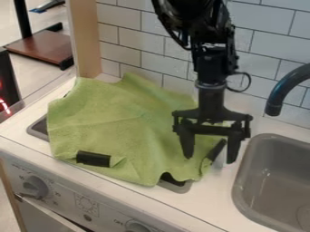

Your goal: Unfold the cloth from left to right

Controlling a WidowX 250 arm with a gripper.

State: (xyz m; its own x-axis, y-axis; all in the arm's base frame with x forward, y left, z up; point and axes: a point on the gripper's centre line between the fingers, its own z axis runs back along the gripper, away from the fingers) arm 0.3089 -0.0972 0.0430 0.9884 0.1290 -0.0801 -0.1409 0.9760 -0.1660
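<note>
A white countertop (205,206) runs across the scene, with a rounded grey sink (240,181) set into it at the right. A dark, curved faucet (283,88) hangs over the sink's back left corner. Behind the counter stands a wall of white rectangular tiles (128,27) with dark joints, ending at the left in an upright pale wooden post (86,41). Parts of a grey recessed stove top (37,130) show in the counter's left half. Below is a white front panel (63,195) with two round grey knobs (36,186) — one left, one near the bottom edge. Beyond the post, a flat reddish-brown board (41,47) sits on a black frame (23,18) — glowing red lights (4,105) lie at the left edge.
</note>
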